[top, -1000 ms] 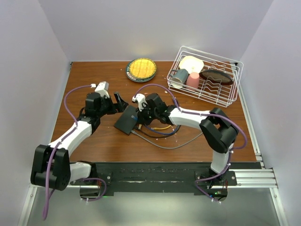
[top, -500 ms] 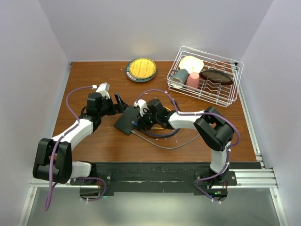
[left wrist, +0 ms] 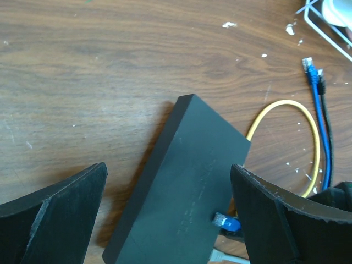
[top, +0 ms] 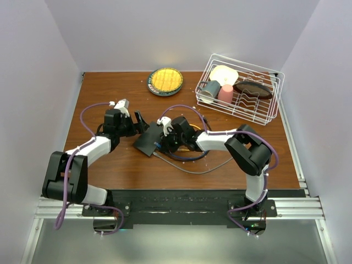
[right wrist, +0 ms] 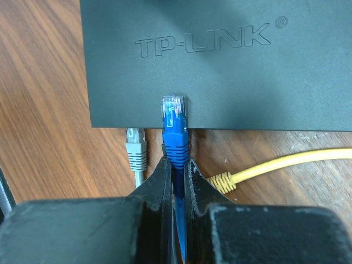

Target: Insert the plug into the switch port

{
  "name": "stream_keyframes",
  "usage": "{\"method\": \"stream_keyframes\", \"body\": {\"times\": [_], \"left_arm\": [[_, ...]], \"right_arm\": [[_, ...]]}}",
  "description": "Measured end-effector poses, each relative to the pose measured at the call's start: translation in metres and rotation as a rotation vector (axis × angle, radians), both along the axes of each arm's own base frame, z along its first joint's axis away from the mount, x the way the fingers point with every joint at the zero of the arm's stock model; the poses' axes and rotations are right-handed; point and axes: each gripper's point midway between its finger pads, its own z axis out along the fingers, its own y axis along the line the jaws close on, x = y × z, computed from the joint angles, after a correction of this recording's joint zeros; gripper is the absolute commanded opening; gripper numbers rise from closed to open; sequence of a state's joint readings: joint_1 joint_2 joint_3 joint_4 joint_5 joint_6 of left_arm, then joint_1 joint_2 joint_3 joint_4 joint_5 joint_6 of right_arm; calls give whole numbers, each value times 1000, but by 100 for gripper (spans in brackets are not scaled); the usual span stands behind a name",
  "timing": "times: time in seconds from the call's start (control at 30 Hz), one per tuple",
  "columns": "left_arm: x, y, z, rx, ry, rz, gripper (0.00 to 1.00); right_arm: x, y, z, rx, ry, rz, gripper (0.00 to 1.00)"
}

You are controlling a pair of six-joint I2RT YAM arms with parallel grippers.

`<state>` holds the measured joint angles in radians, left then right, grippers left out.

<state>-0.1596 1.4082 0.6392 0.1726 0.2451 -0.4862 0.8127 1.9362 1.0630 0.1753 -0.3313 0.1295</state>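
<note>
Table (top: 104, 88): brown wood, with the black box lying flat near its middle.
Dish rack (top: 242, 88): well beyond the box on its far right; it plays no part here.
Black box (top: 146, 143): sits skewed between the two arms, its long socket edge turned toward the right arm.
Left gripper (left wrist: 168, 209): jaws spread wide, one on each side of the box. It holds nothing, and no contact with the box shows.
Right gripper (right wrist: 176, 176): pinched tight on the blue cable just behind the plug, right at the box's socket edge.
Yellow cable (right wrist: 275, 165): loose beside that same edge.
Grey plug (right wrist: 136, 149): just beside the blue one, at the box's edge.
Plug (right wrist: 174, 124): blue; its clear tip overlaps the top rim of the box's long edge.
Switch port: in that long edge, below the plug tip, hidden in every view.
Step in hand: seating the plug, which likely rides over the rim and is not yet in.
Doing it well: back off slightly, drop the tip to socket height, square it to the edge, then push straight. The left jaws should close on the box so it cannot slide away.
Right wrist view most clearly: the tip's overlap with the rim and the grip on the cable.
Left wrist view only: the gaps either side of the box.
Top view only: how both arms stand around the box.
</note>
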Motion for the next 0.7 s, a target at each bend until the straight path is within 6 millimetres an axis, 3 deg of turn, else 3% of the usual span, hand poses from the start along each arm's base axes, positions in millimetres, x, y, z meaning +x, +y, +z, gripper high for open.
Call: {"method": "stream_keyframes", "body": {"times": [0.23,0.47,0.7], "left_arm": [[11,-1,-12,2,14,0,97],[13,-8,-40,-13,77,-33,95],[15,-11,-37,-25,62,-46,95]], "right_arm": [[3,-10,1,-55,0,-62,0],[12,-25,-1,-129,-21,-134,0],[16,-35,3,-158,-33,-165,0]]}}
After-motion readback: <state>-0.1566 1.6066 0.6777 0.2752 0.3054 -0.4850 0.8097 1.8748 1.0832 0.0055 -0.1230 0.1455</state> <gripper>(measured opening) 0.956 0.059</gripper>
